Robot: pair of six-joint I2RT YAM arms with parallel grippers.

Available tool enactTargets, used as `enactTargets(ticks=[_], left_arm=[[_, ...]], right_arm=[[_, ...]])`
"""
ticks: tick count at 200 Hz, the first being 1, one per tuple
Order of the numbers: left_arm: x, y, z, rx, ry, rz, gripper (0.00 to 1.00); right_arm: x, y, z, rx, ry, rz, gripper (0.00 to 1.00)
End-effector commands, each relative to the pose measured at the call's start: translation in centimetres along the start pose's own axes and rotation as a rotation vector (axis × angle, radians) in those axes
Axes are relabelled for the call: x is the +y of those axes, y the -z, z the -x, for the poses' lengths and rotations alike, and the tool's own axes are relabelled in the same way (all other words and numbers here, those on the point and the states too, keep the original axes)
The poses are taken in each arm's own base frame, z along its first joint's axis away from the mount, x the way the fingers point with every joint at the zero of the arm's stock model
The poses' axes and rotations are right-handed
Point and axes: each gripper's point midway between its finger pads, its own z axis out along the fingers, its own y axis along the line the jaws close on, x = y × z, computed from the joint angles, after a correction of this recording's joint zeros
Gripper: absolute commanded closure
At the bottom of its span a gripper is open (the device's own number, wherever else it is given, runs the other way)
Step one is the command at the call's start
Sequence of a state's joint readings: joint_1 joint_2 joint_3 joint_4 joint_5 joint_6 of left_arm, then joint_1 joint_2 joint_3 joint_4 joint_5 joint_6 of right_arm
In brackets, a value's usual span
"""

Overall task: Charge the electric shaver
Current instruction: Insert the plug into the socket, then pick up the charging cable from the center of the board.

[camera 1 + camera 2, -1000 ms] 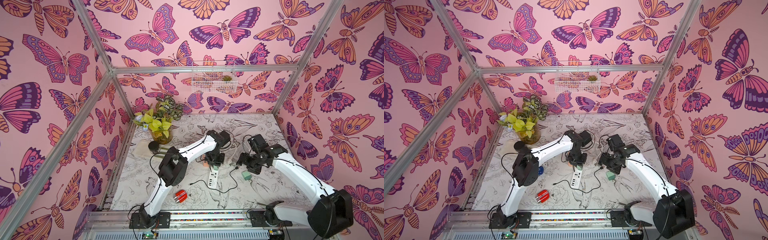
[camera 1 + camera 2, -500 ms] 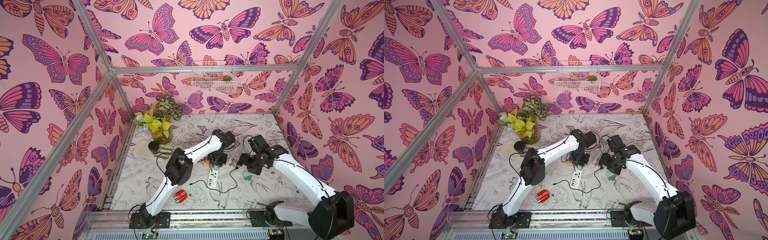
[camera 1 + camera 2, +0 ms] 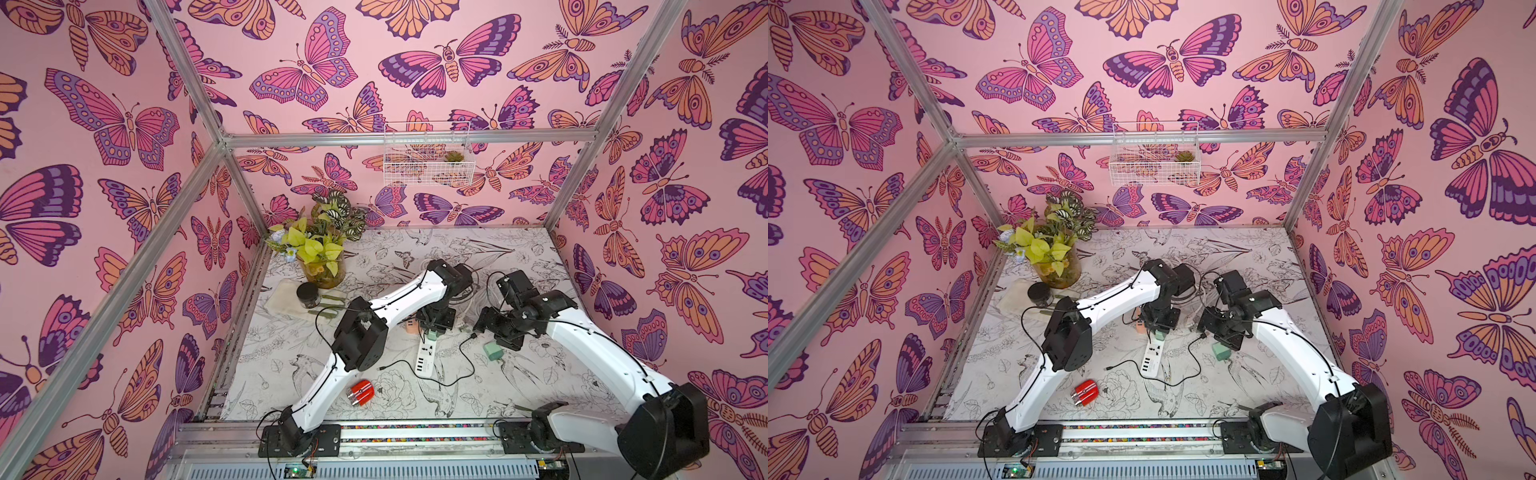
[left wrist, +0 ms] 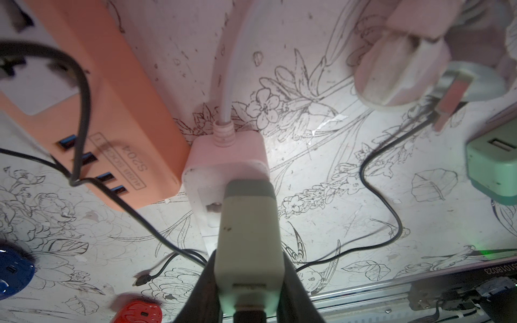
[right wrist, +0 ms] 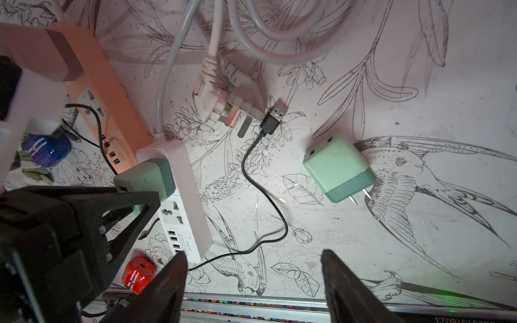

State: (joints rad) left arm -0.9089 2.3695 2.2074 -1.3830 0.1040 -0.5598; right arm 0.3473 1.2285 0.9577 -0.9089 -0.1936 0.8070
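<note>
Left hand (image 4: 249,282) snug around green adapter (image 4: 249,223)

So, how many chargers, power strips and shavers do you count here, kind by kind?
Green charger: 2, the other loose
Power strip: 2, white and orange
Shaver: 2, red and blue
Total: 6

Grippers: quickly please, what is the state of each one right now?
Left gripper: closed on the green USB charger at the white power strip.
Right gripper: open, holding nothing.
</note>
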Motion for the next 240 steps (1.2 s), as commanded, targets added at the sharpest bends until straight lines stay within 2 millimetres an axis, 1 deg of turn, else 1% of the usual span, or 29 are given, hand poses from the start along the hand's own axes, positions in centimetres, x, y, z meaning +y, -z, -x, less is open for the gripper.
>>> enactTargets(ticks=[1,21,35,46,67,80,93,107,121,137,149,155,158,160,176,193,200,208,217,228,240], left_arm=[[0.8,0.3,0.4,-0.032,-0.022,0.055,0.65],[-0.3,3.9,0.4,-0.098,-0.029,-0.006,0.57],[-0.8,5.7,0.3,-0.132,-0.034,-0.044,0.52],[-1.3,6.7,0.0,-0.138,-0.034,-0.079,0.48],[-2.0,7.8,-0.8,-0.132,-0.024,-0.135,0.44],[-2.0,8.7,-1.0,-0.142,-0.015,-0.15,0.43],[-1.4,9.9,-1.0,-0.165,0.015,-0.162,0.43],[-0.2,11.5,-0.8,-0.204,0.062,-0.178,0.43],[1.4,12.8,-0.4,-0.243,0.124,-0.201,0.45],[3.6,14.0,0.0,-0.278,0.218,-0.255,0.47],[5.7,14.0,0.2,-0.291,0.301,-0.293,0.49],[6.7,14.3,0.2,-0.309,0.341,-0.32,0.49],[7.3,13.9,0.2,-0.307,0.366,-0.327,0.49],[7.7,14.1,0.2,-0.313,0.383,-0.339,0.49],[10.8,12.9,0.1,-0.313,0.522,-0.415,0.51],[13.4,11.4,-0.2,-0.298,0.654,-0.487,0.52],[14.2,10.9,-0.1,-0.296,0.704,-0.519,0.53],[15.1,10.1,0.0,-0.286,0.76,-0.56,0.58],[15.9,9.4,0.1,-0.283,0.815,-0.601,0.6],[16.6,8.9,0.3,-0.283,0.864,-0.64,0.63],[17.3,8.5,0.4,-0.293,0.887,-0.639,0.64]], right_arm=[[-0.5,0.1,0.1,-0.004,-0.01,-0.024,0.23],[-0.2,0.1,0.3,-0.004,-0.011,-0.021,0.23],[-0.1,0.1,0.5,-0.006,-0.011,-0.017,0.23],[0.0,0.1,0.6,-0.01,-0.012,-0.018,0.23],[0.2,0.0,0.8,-0.01,-0.013,-0.018,0.23],[0.3,0.2,1.0,-0.017,-0.011,-0.019,0.23],[0.4,0.5,1.3,-0.032,-0.007,-0.016,0.23],[0.8,0.8,1.5,-0.047,0.001,-0.003,0.24],[1.2,1.4,1.9,-0.073,0.017,0.01,0.26],[2.5,2.4,2.4,-0.116,0.067,0.054,0.3],[4.0,3.2,2.5,-0.148,0.125,0.091,0.33],[4.9,3.6,2.5,-0.16,0.158,0.111,0.34],[5.4,3.7,2.5,-0.164,0.175,0.12,0.35],[5.7,3.8,2.5,-0.167,0.188,0.126,0.36],[7.9,4.1,1.9,-0.171,0.285,0.134,0.4],[9.8,3.8,1.1,-0.16,0.373,0.111,0.45],[10.4,3.6,0.8,-0.156,0.401,0.099,0.47],[11.3,3.3,0.3,-0.149,0.428,0.102,0.5],[12.3,2.9,-0.2,-0.134,0.447,0.118,0.54],[13.5,2.3,-0.8,-0.114,0.474,0.136,0.59],[14.9,1.4,-1.4,-0.09,0.512,0.14,0.63]])
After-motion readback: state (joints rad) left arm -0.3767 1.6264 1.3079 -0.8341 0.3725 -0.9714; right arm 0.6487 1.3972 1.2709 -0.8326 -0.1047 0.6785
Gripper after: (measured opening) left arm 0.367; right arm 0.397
